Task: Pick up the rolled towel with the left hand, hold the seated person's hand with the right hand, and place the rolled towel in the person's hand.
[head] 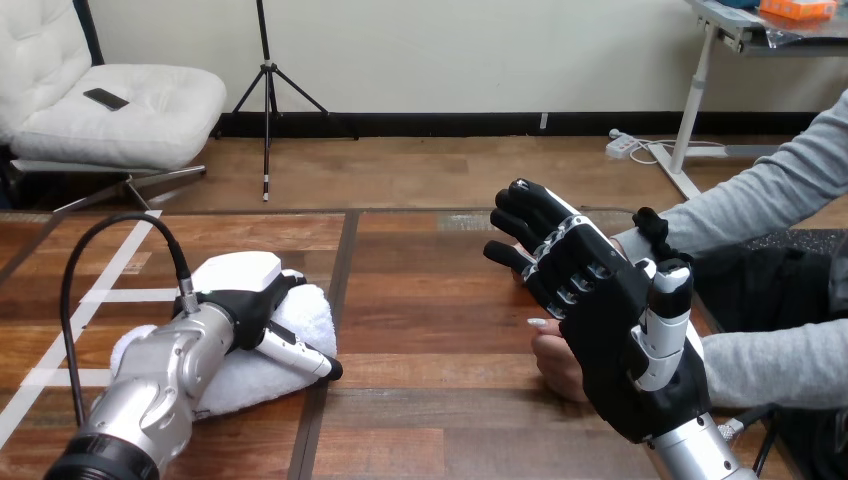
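Two robot hands, one rolled towel, one person's hand and two grey sleeves show on one wooden table (430, 300); nearest, at the lower left, the silver left forearm runs up to the left hand (245, 290), which sits on top of the rolled towel (262, 375); its thumb lies along the towel's near side and its fingers are nearly straight over the far side, so the hand is not closed round the towel; the towel is white, soft and thick, lying on the table's left part with its ends showing on both sides of the hand, well apart from the person.

At the lower right the right hand (600, 320) is raised with its fingers (540, 215) nearly straight and spread, thumb upright, gripping nothing; it stands in front of the person's hand (558, 365) and covers most of it, so only a fingertip and the hand's edge show at its left; whether the two touch I cannot tell.

Farther right, one grey sleeve (780, 365) comes in low and a second grey sleeve (770, 190) comes in higher, its end hidden behind the robot's fingers.
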